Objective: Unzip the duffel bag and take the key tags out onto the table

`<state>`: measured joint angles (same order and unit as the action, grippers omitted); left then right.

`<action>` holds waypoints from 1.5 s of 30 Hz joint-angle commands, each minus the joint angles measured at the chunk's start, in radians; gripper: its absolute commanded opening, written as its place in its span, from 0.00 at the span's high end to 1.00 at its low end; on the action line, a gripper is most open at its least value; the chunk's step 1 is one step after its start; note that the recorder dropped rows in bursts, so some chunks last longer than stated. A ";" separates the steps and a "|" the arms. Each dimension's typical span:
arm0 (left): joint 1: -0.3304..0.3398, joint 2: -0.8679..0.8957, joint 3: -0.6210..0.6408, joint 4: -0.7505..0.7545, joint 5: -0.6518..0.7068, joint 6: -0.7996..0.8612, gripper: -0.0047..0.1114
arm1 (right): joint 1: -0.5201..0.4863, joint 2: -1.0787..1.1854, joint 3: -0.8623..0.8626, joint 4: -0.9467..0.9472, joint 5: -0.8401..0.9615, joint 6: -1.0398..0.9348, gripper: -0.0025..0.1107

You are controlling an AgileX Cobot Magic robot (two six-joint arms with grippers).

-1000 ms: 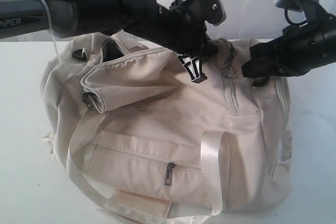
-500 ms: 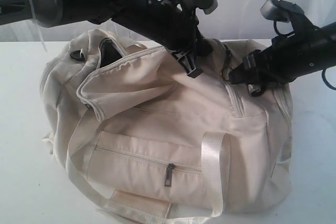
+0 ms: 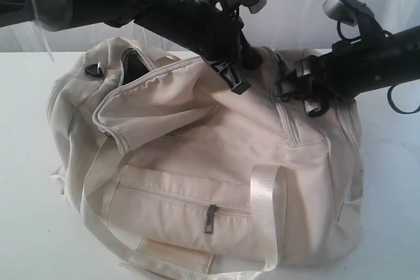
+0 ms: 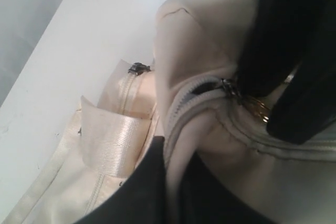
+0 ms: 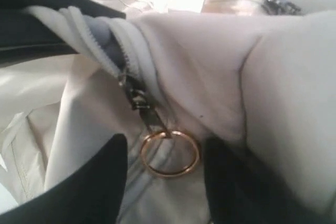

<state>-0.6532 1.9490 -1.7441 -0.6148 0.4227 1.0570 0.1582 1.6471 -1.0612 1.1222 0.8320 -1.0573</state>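
- Right hand point(image 5: 170, 182): jaws wide, one finger on each side of the gold ring pull point(image 5: 169, 153), not gripping it.
- Left hand point(image 4: 265, 111): pinched narrow at the top zip point(image 4: 210, 85); what it pinches is unclear, possibly a second pull.
- Duffel bag point(image 3: 216, 155) sits on the table point(image 3: 26, 214), with open white surface to either side.
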 commanded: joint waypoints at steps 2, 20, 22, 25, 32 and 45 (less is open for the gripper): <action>0.003 -0.042 -0.004 -0.049 0.041 -0.011 0.96 | 0.042 0.025 0.004 0.014 -0.051 -0.013 0.58; 0.003 -0.027 -0.004 -0.049 0.041 -0.010 0.96 | 0.062 0.004 0.004 -0.002 -0.040 0.040 0.98; 0.003 -0.014 -0.004 -0.049 0.039 -0.010 0.96 | 0.062 -0.018 0.004 -0.026 -0.030 0.060 0.98; 0.003 0.013 -0.004 -0.049 0.039 -0.026 0.96 | 0.062 -0.059 0.004 -0.126 -0.027 0.152 0.98; 0.014 0.048 -0.004 -0.059 0.000 -0.083 0.96 | 0.062 -0.121 0.004 -0.288 0.031 0.304 0.98; 0.016 0.046 -0.004 -0.057 0.101 -0.085 0.96 | 0.062 -0.133 0.004 -0.288 0.029 0.304 0.98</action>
<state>-0.6428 2.0000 -1.7441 -0.6630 0.4637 0.9821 0.2202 1.5218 -1.0600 0.8422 0.8780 -0.7520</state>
